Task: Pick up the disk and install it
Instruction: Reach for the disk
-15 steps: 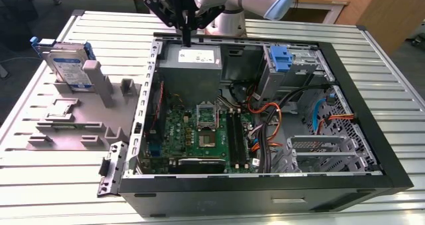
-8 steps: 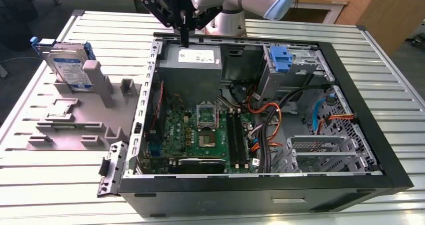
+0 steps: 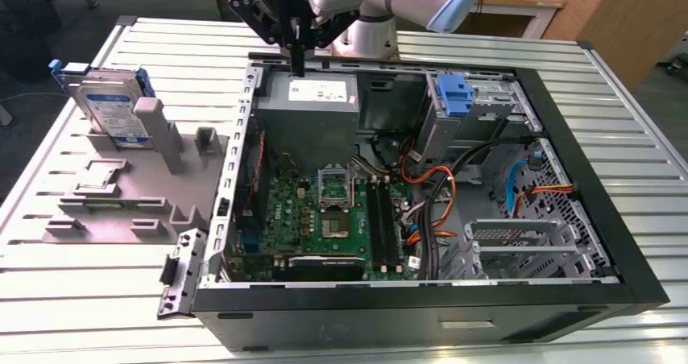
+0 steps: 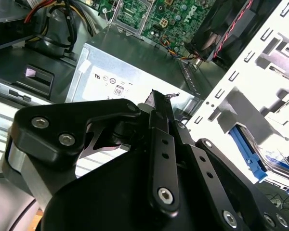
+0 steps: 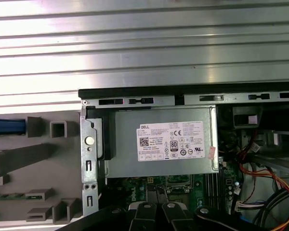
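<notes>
Over the case's rear edge, exterior view: the hand (image 3: 298, 66) hangs above the power supply (image 3: 312, 97) of the open computer case (image 3: 430, 312), fingers drawn together with nothing between them.
Disk, exterior view: the disk (image 3: 113, 110) stands on edge in a grey fixture (image 3: 129, 195) on the counter (image 3: 64, 299). It is outside the case, past the wall on the exterior view's left, and well apart from the hand.
Drive cage, exterior view: a bare blue bracket (image 3: 456, 98) sits in the case's far corner, across the power supply from the disk.
Hand, second wrist view: the fingers (image 4: 159, 125) meet at their tips over the power supply's stickered face.
Disk, second wrist view: its blue-framed body (image 4: 277, 161) shows beyond the case's perforated wall.
Power supply, first wrist view: it lies just inside the case's rear edge.
Blue strip, first wrist view: a blue edge (image 5: 7, 126) lies outside the case wall among the grey fixture's posts, probably the disk's carrier.
Step in hand: by my judgement the approach before the pick, as the disk is ungrasped and not installed.
What the pick calls for: the hand outside the case over the fixture, with fingers parted enough to straddle the disk's upright faces.
</notes>
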Robot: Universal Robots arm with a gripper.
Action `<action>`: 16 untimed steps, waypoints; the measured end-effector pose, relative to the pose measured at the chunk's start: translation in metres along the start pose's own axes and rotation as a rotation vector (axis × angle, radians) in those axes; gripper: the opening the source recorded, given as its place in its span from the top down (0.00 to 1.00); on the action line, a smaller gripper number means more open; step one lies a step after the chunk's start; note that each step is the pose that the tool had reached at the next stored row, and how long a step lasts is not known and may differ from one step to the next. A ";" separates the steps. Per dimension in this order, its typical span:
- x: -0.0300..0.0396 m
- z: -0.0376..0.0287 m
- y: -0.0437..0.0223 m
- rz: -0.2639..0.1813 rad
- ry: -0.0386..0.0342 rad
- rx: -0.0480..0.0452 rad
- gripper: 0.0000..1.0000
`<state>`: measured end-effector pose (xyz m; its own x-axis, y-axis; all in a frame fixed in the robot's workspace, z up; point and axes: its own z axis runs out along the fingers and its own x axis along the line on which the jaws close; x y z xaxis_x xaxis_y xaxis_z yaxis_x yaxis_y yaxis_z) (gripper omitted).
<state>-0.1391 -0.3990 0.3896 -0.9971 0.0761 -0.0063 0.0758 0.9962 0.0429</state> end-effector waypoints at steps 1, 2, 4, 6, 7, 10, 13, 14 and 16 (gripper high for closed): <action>0.0001 0.0000 0.0000 0.000 0.0003 0.0000 0.90; 0.0001 0.0001 0.0000 0.000 0.0008 0.0000 0.90; 0.0003 0.0001 0.0000 0.000 0.0014 0.0000 0.90; 0.0011 0.0002 0.0000 0.000 0.0013 -0.0001 0.90; 0.0015 0.0001 -0.0001 0.000 0.0014 0.0000 0.90; 0.0025 0.0001 -0.0001 0.000 0.0016 0.0001 0.90; 0.0032 0.0002 -0.0002 0.000 0.0019 0.0001 0.90; 0.0036 0.0002 -0.0003 0.000 0.0019 0.0001 0.90; 0.0044 0.0003 -0.0003 0.000 0.0020 0.0001 0.90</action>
<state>-0.1435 -0.3989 0.3893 -0.9971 0.0763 -0.0043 0.0761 0.9962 0.0428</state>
